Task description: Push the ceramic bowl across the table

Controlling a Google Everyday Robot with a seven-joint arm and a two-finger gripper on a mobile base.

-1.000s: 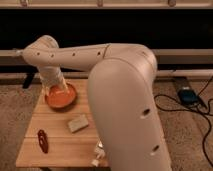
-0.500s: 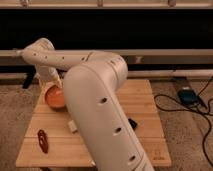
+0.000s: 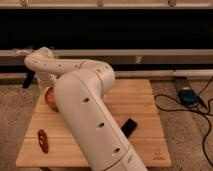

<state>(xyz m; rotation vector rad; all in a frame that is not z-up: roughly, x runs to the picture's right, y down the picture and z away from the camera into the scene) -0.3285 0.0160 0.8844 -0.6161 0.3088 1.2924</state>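
Compared with one second ago, the arm point(image 3: 85, 110) has been swung across the view, so that much of the left half of the table point(image 3: 142, 102) is now covered by it. Of the bowl point(image 3: 49, 96) only a narrow orange slice is seen, near the back left corner of the table, just beside the arm's edge. It seems not to have been shifted, though more of it is hidden by the arm. The gripper point(image 3: 48, 84) is held low at the end of the bent wrist, close above the bowl. It is partly open, but whether contact is made cannot be told. A flat black object point(image 3: 129, 127), hidden before, is now uncovered toward the front of the table, and a reddish-brown object point(image 3: 42, 140) has been left untouched at the front left. It is judged that the push has not begun: the bowl is not yet carried across, and little room is left on its left side
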